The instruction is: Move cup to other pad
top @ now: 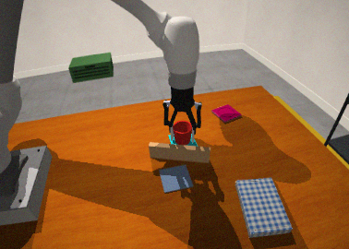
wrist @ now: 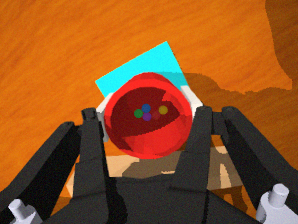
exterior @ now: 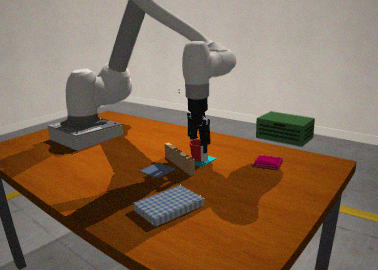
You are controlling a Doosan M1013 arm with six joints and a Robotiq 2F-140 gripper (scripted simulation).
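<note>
End effector (wrist: 148,137) clamps the rigid, light red cup (wrist: 148,123) by its sides mid-worktop; loose marbles (wrist: 149,111) demand it stays upright.

A bare test room: orange table (exterior: 280,221), grey floor, plain white walls.

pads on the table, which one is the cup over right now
The cyan pad, behind the wooden rail, under the red cup that the gripper grips. The blue-grey pad lies bare on the rail's near side.
</note>
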